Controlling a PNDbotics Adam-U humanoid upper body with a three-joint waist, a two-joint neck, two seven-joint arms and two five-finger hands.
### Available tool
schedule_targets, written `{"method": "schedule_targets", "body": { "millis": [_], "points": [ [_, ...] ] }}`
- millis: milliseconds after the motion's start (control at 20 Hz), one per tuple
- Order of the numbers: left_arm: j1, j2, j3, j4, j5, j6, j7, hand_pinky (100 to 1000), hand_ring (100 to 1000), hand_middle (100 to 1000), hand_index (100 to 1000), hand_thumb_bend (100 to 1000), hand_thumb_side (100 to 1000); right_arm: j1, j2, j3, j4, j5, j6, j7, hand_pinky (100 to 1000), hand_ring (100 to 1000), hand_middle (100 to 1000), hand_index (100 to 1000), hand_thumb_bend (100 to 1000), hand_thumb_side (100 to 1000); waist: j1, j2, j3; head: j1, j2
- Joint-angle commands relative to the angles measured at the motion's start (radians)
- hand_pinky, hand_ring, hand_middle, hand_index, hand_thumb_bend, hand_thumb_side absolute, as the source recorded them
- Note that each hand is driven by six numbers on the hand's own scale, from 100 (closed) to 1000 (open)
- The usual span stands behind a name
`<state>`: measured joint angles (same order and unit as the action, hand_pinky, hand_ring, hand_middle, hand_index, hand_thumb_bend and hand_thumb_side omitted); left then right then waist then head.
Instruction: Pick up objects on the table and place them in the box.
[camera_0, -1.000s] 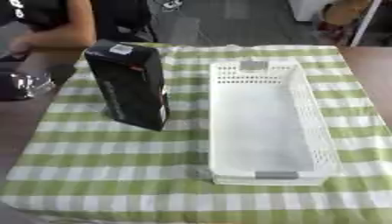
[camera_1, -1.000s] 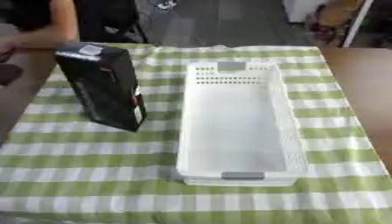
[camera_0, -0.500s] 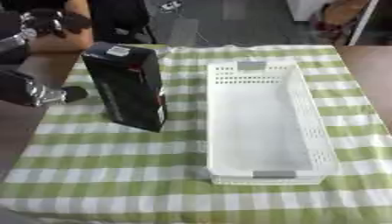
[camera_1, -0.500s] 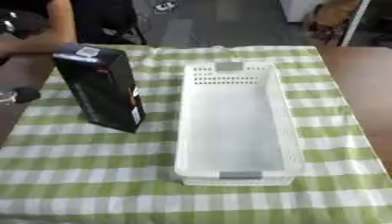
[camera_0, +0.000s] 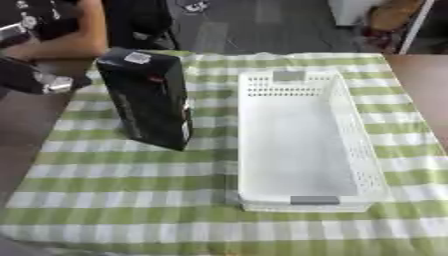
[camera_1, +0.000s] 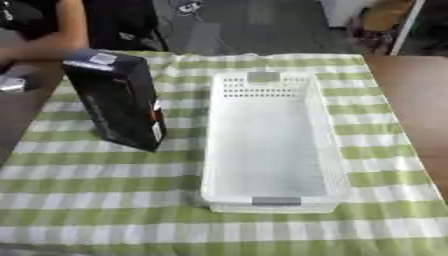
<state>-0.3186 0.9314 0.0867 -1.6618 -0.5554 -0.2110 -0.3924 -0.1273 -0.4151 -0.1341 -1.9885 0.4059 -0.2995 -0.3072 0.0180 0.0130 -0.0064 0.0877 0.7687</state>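
Observation:
A tall black carton (camera_0: 149, 100) with a white label on top and a red mark on its side stands upright on the green checked cloth (camera_0: 131, 185). To its right lies a long white perforated basket (camera_0: 360, 142), with nothing in it. My left hand (camera_0: 31, 80), black with a silver part, shows at the left edge of the left eye view. It is level with the carton's top, a short way left of the carton and apart from it. Its shape is blurred. My right hand is out of sight.
The cloth covers a brown table (camera_0: 424, 80), bare at the right and left sides. Dark floor and chair legs lie beyond the far edge. Cloth in front of the carton and the basket carries nothing.
My left hand has shifted a little toward the far side at the left edge. The carton and the basket stay where they were.

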Motion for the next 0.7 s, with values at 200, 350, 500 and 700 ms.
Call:
{"method": "schedule_targets", "body": {
  "millis": [200, 350, 500, 700],
  "points": [
    [-0.035, -0.012, -0.024, 0.051, -0.056, 0.002, 0.047, 853, 879, 942, 992, 1000, 673, -0.002, -0.027, 0.000, -0.011, -0.007, -0.002, 0.005, 781, 823, 803, 805, 141, 635, -0.001, -0.005, -0.001, 0.003, -0.006],
    [-0.047, -0.011, -0.046, 0.053, -0.051, -0.025, 0.046, 862, 881, 940, 990, 1000, 678, -0.003, -0.028, 0.001, -0.011, -0.008, -0.003, 0.007, 781, 823, 803, 805, 141, 634, -0.002, -0.004, -0.001, 0.004, -0.004],
    [-0.062, -0.004, -0.067, 0.050, -0.030, -0.064, 0.044, 864, 880, 936, 986, 1000, 677, -0.003, -0.028, 0.003, -0.011, -0.009, -0.003, 0.009, 781, 823, 803, 805, 142, 634, -0.002, -0.005, -0.002, 0.006, -0.004],
    [-0.081, 0.007, -0.092, 0.048, 0.000, -0.110, 0.034, 869, 880, 935, 985, 1000, 681, -0.003, -0.029, 0.004, -0.011, -0.011, -0.003, 0.011, 781, 823, 803, 805, 142, 634, -0.001, -0.005, -0.002, 0.010, -0.005]
  ]
}}
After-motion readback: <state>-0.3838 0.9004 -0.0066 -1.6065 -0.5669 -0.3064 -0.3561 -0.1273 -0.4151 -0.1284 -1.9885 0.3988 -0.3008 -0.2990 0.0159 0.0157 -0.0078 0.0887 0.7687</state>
